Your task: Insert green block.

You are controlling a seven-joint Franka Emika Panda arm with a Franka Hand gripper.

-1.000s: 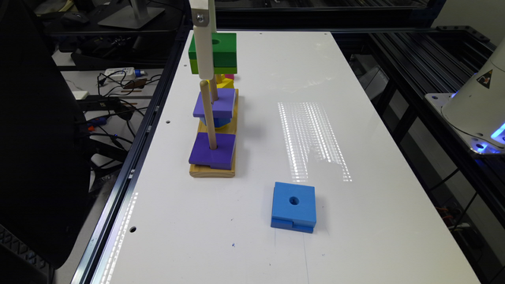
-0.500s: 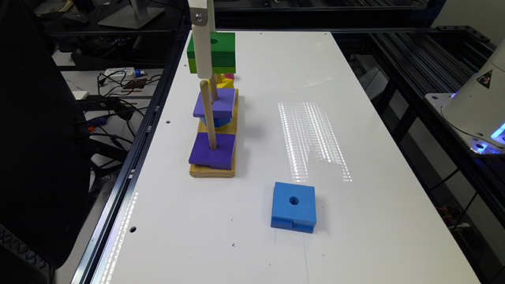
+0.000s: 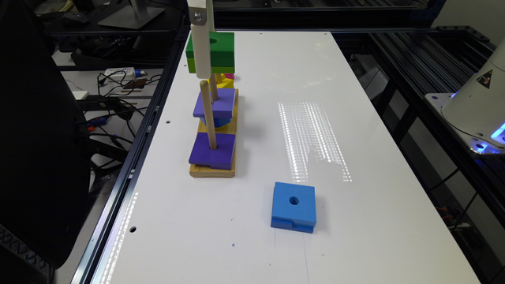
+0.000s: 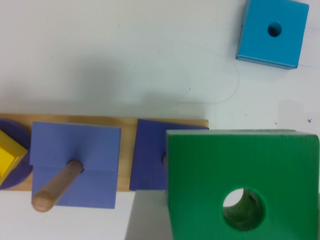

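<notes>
Green block (image 3: 215,51) hung in the air above the far end of the wooden peg board (image 3: 213,170), seen from the exterior view, with a blue block (image 3: 294,206) lying apart on the white table (image 3: 355,221). From the wrist view, the green block (image 4: 240,185) loomed over two purple blocks (image 4: 75,162); whether the gripper (image 3: 202,43) clamped it could not be told

- Bright overhead light strikes the white table (image 3: 355,118), leaving a striped patch of glare — sharp-edged — at its middle.
- Soft shadows fall beside the blue block (image 3: 294,207).
- Wrist view: the close green block (image 4: 240,185) looks soft and slightly blurred.
</notes>
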